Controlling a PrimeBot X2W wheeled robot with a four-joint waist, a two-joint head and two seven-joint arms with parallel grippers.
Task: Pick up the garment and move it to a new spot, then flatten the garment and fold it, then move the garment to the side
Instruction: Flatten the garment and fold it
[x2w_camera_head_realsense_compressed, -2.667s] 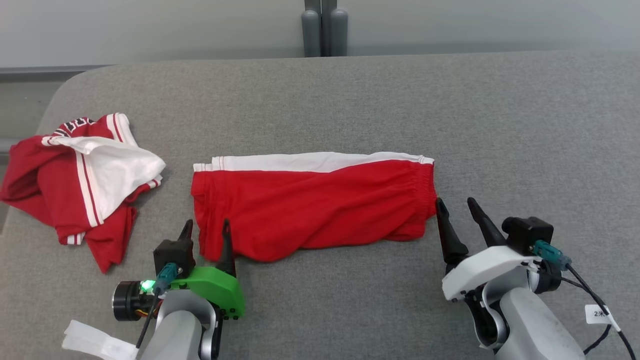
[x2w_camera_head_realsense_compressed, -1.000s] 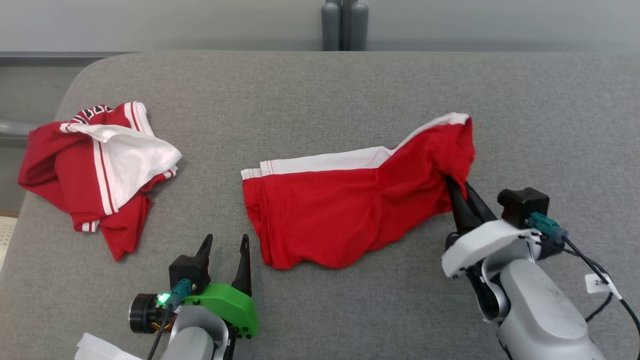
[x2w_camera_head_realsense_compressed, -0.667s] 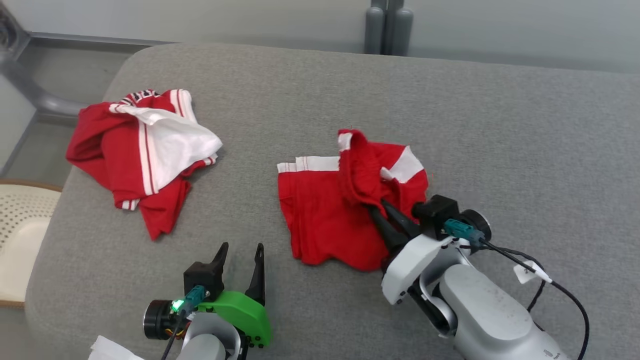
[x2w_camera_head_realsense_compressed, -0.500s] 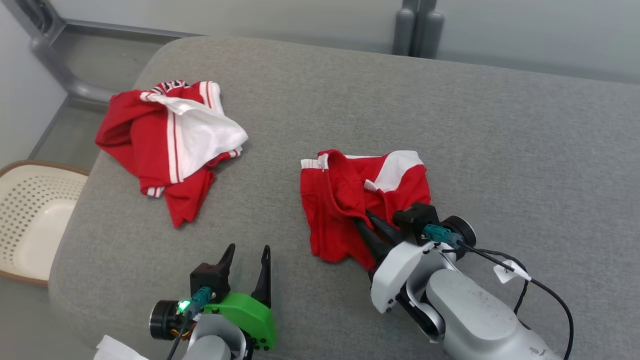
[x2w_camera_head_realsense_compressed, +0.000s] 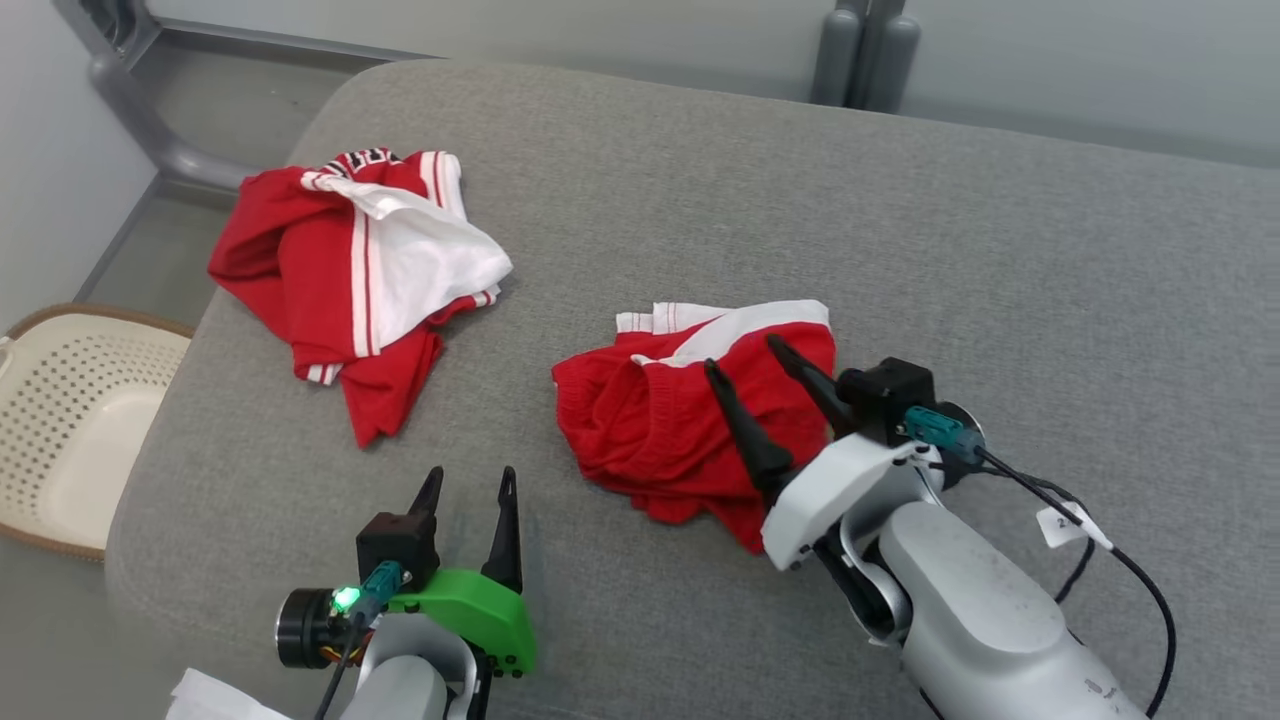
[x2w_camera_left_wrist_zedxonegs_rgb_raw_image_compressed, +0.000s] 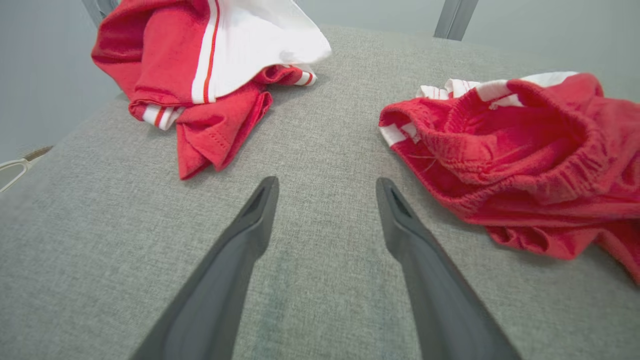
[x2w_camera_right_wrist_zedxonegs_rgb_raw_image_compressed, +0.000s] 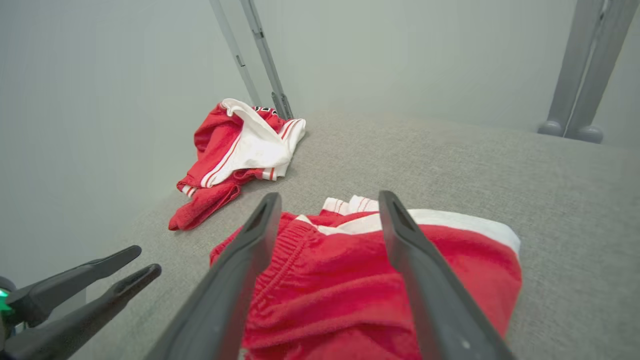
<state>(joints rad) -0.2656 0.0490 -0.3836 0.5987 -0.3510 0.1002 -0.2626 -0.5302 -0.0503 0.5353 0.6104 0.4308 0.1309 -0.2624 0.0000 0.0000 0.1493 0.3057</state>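
Observation:
The garment, red shorts (x2w_camera_head_realsense_compressed: 660, 425) with a white side stripe, lies doubled over and rumpled in the middle of the grey padded table (x2w_camera_head_realsense_compressed: 950, 230). My right gripper (x2w_camera_head_realsense_compressed: 743, 356) hovers just over its right half, open, with nothing between the fingers. In the right wrist view the shorts (x2w_camera_right_wrist_zedxonegs_rgb_raw_image_compressed: 350, 280) lie under that gripper (x2w_camera_right_wrist_zedxonegs_rgb_raw_image_compressed: 330, 200). My left gripper (x2w_camera_head_realsense_compressed: 470, 474) is open near the front edge, left of the shorts and apart from them. The left wrist view has its gripper (x2w_camera_left_wrist_zedxonegs_rgb_raw_image_compressed: 325, 189) over bare table, with the shorts (x2w_camera_left_wrist_zedxonegs_rgb_raw_image_compressed: 525, 150) to the right.
A crumpled red and white jersey (x2w_camera_head_realsense_compressed: 340, 260) lies at the table's far left corner, also in the wrist views (x2w_camera_left_wrist_zedxonegs_rgb_raw_image_compressed: 210, 60) (x2w_camera_right_wrist_zedxonegs_rgb_raw_image_compressed: 240, 145). A cream perforated basket (x2w_camera_head_realsense_compressed: 60, 400) sits on the floor past the left edge. Grey posts (x2w_camera_head_realsense_compressed: 865, 50) stand behind the table.
My right gripper carried the shorts' waistband end over to the left, doubling them, then opened and let go. The head camera turned left. The left gripper stayed open.

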